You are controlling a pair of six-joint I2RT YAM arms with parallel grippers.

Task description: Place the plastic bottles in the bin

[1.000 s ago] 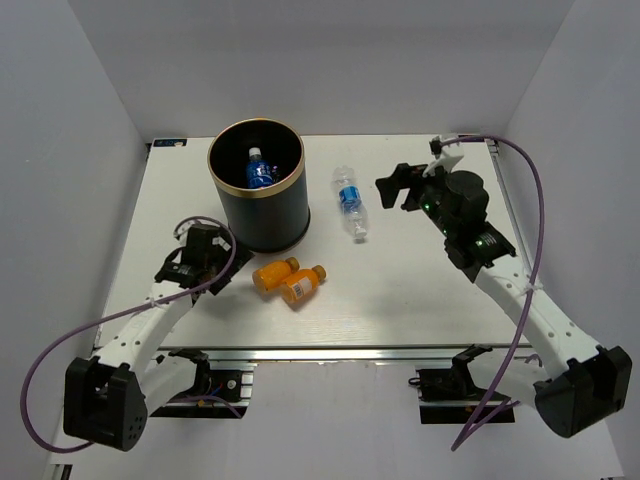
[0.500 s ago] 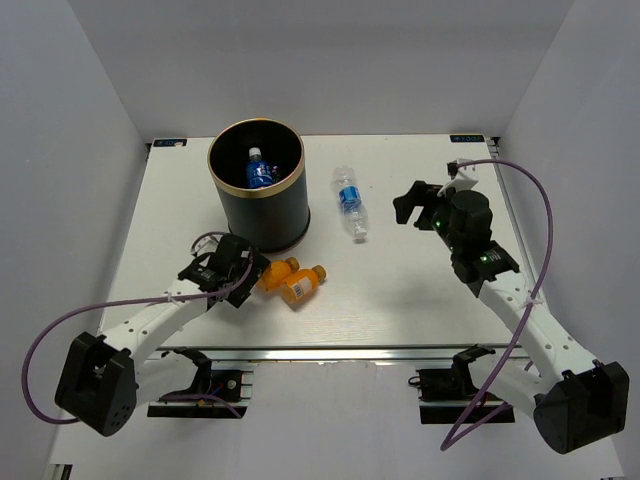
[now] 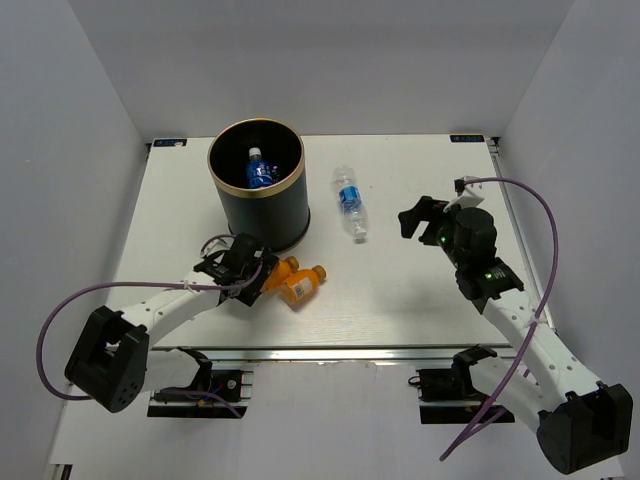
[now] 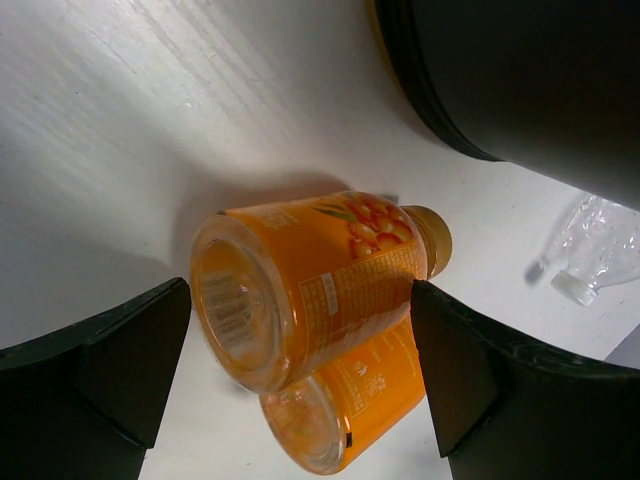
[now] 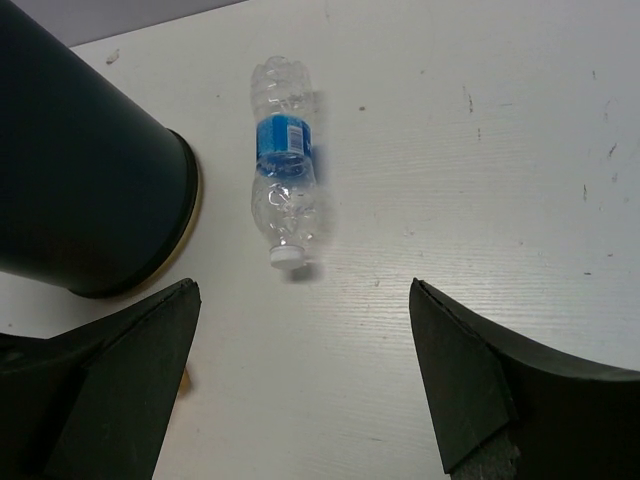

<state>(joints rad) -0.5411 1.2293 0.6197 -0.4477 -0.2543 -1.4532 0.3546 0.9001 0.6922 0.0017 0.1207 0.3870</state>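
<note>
An orange bottle [image 4: 310, 275] is straddled by the left gripper [image 3: 258, 268], spread wide. The right gripper [image 3: 410, 217] is held spread too, near a clear bottle [image 5: 283, 190].

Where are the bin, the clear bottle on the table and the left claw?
bin [image 3: 262, 215], top view, outer wall
clear bottle [image 5: 283, 136], right wrist view, blue label
left claw [image 4: 298, 312], left wrist view, between fingertips

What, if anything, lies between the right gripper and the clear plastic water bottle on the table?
Nothing visible does. Only bare white table lies between the open right gripper and the clear plastic water bottle with the blue label. The tall dark round bin stands off to one side.
</note>
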